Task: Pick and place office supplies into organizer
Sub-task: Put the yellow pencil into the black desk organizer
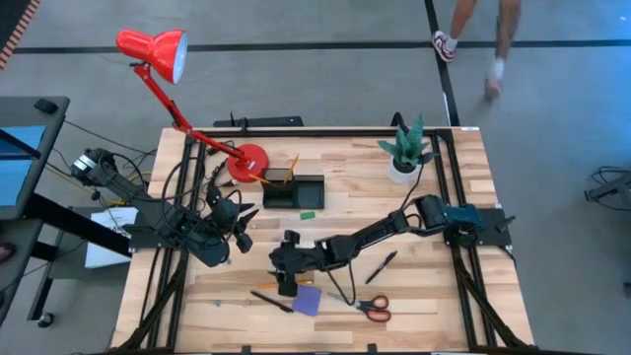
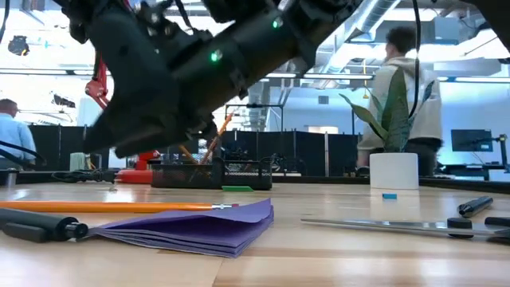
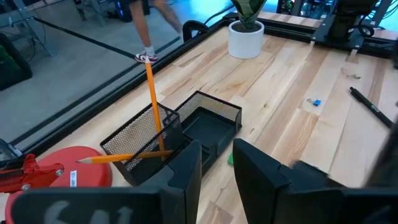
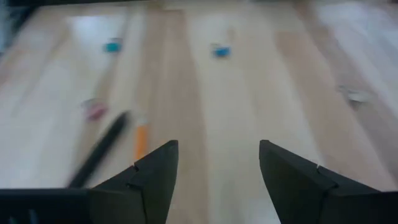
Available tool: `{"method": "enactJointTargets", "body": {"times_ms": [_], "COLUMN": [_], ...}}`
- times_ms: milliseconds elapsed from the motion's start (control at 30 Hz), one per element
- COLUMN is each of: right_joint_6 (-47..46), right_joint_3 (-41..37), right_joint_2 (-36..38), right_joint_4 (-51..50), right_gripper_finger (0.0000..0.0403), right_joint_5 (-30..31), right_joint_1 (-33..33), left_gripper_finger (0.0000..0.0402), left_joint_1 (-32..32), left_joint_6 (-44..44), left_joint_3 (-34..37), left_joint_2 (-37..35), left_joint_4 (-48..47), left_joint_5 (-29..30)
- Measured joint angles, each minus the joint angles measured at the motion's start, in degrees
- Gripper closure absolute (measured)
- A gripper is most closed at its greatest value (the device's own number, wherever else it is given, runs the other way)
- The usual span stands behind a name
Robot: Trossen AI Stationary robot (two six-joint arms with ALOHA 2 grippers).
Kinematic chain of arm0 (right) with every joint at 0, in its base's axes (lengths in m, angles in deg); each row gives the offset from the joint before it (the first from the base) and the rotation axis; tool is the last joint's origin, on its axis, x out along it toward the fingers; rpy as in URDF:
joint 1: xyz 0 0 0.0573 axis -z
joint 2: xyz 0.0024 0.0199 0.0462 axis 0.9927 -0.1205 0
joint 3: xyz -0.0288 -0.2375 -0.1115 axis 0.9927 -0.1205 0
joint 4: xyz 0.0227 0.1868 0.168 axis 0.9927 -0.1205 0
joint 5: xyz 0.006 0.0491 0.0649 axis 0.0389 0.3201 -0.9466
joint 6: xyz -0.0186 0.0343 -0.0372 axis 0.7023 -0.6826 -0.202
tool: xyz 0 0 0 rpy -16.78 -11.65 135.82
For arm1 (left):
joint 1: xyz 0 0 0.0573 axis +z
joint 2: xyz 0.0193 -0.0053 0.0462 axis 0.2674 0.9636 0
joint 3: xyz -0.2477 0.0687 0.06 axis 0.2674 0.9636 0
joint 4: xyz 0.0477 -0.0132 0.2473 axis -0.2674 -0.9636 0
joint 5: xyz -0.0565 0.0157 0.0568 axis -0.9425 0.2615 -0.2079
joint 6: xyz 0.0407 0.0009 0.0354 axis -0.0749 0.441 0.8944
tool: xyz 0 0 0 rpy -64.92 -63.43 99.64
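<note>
The right gripper (image 4: 214,171) is hovering with its fingers wide apart and empty, above a black pen (image 4: 99,152) and an orange pencil (image 4: 141,142) that are lying on the surface (image 1: 434,286) beside the purple notepad (image 1: 307,301). The left gripper (image 3: 217,165) is waiting near the organizer (image 3: 186,127), its fingers a little apart and holding nothing. Two pencils (image 3: 151,102) are already standing in the organizer's taller mesh section. The scissors (image 1: 372,310) are lying near the notepad
</note>
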Motion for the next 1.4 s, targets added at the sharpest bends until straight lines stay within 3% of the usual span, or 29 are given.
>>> {"method": "enactJointTargets", "body": {"times_ms": [233, 533, 800, 1400], "right_joint_6": [0.9, 8.2, 2.9, 1.7], "right_joint_3": [0.2, 0.2, -1.8, -1.4], "right_joint_2": [0.7, 0.6, 0.6, -4.8], "right_joint_4": [-0.1, -1.3, -2.4, 2.1], "right_gripper_finger": [0.0182, 0.0182, 0.0182, 0.0183], "right_joint_5": [-7.0, 0.0, 0.0, -1.4], "right_joint_1": [-2.1, -5.0, -3.8, -4.0], "left_gripper_finger": [0.0317, 0.0317, 0.0317, 0.0317], "left_joint_1": [0.0, 0.0, 0.0, 0.0], "left_joint_6": [0.0, 0.0, 0.0, 0.1], "left_joint_3": [0.0, 0.0, 0.0, 0.0], "left_joint_2": [0.0, 0.0, 0.0, 0.0], "left_joint_4": [0.0, 0.2, 0.2, 0.2], "left_joint_5": [0.0, 0.0, 0.0, -0.1]}}
